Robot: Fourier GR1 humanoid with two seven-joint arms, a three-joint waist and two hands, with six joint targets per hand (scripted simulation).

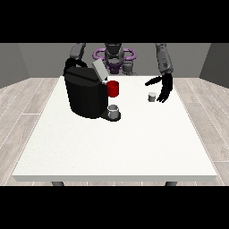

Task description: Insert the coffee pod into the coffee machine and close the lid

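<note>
The small grey cylindrical coffee pod [152,96] stands on the white table [116,147], just beside the spread, empty fingers [164,95] of the hand at the view's right [163,87]. The fingers should be lowered around the pod before being closed. The other hand is hidden behind the black coffee machine [85,96].

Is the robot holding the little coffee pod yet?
No, the coffee pod sits on the table, and the robot hand at the view's right is open beside it.

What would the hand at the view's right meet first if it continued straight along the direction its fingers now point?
Probably the coffee pod: the open hand hangs beside it, fingers pointing down toward the white table. Depth is unclear, so the fingers could reach the table just past the pod instead.
</note>
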